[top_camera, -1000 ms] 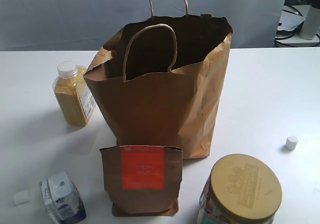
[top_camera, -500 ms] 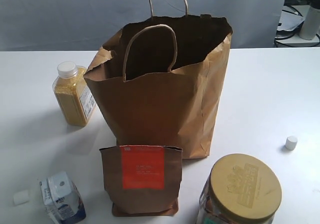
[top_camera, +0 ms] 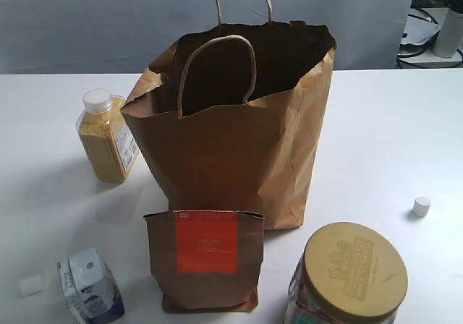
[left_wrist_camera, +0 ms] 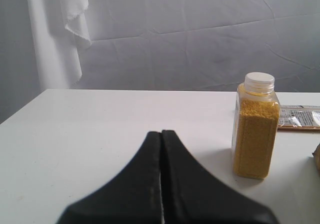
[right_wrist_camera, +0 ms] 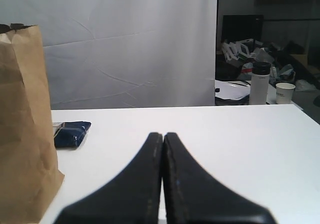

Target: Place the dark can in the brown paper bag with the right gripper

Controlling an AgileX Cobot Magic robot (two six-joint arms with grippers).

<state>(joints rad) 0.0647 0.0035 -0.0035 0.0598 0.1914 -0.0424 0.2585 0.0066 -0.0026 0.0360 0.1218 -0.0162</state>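
Our right gripper (right_wrist_camera: 162,136) shows black tapered jaws pressed together on nothing, and the left gripper (left_wrist_camera: 161,134) is closed likewise. From the left we see a carton (top_camera: 90,289) cut off by the frame edge, a clear bottle (top_camera: 107,136) of yellow grains, and a creased pouch (top_camera: 204,260) with an orange label. Behind the pouch stands the brown paper bag (top_camera: 231,150), upright and open-mouthed, its inside too dark to read. A gold-lidded jar (top_camera: 354,272) is cropped. We find the dark can in no view.

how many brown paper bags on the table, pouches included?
2. The tall brown paper bag with loop handles stands mid-table; the small brown pouch with an orange label stands right in front of it. Others could hide behind the bag.
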